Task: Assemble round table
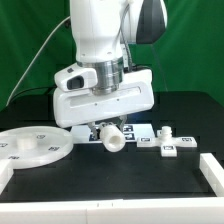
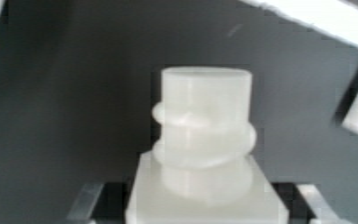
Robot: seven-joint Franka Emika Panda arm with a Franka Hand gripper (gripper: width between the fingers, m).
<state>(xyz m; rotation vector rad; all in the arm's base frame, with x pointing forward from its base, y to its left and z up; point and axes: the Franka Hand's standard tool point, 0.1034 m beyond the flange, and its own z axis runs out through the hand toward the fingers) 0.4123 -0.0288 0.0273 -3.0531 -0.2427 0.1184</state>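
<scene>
My gripper (image 1: 107,129) is shut on the short white cylindrical post (image 1: 113,138) and holds it tilted a little above the black table. In the wrist view the post (image 2: 201,115) fills the middle, and the dark fingers (image 2: 105,200) press on its wider lower block, with my gripper (image 2: 199,203) around it. The large rimmed round disc (image 1: 34,148) lies flat at the exterior view's left. The cross-shaped base (image 1: 165,148), with tags on it, lies at the exterior view's right of the post.
The marker board (image 1: 146,131) lies flat behind the post. White border rails run along the front (image 1: 110,187) and the exterior view's right (image 1: 211,172). A green curtain hangs behind the table.
</scene>
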